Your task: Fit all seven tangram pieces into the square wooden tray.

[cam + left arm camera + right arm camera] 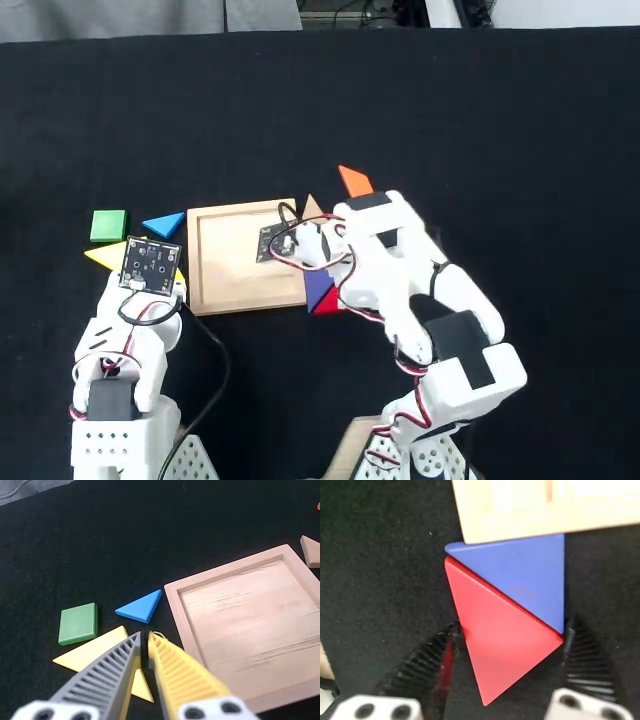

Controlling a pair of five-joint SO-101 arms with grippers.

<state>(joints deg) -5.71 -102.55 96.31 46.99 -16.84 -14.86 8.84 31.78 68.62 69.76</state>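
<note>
The square wooden tray (232, 280) lies mid-table with its floor bare; none of the seven pieces is in yet. At its 4 o'clock corner a red triangle (505, 645) and a dark blue triangle (525, 575) lie long edge to long edge on the black table (500, 120), the blue one touching the tray's outer wall.

The right hand (512, 626) is at the red triangle, a finger at each side of it. I cannot tell whether the pads press it yet.

The step looks like sliding the red piece, with the blue one, along the table beside the tray. It would go best with a square squeeze that keeps the blue neighbour alongside, then a slide low enough to stay on the table and clear of the raised rim — the main obstacle.

At the tray's 9 o'clock sit a green square (78, 623), a light blue triangle (141, 608) and a yellow triangle (92, 652). The left hand (145, 636) hangs over the yellow one, fingers drawn together, holding nothing. At 1 o'clock a tan triangle (312, 551) lies just beside the rim, with an orange piece (355, 181) farther out.
</note>
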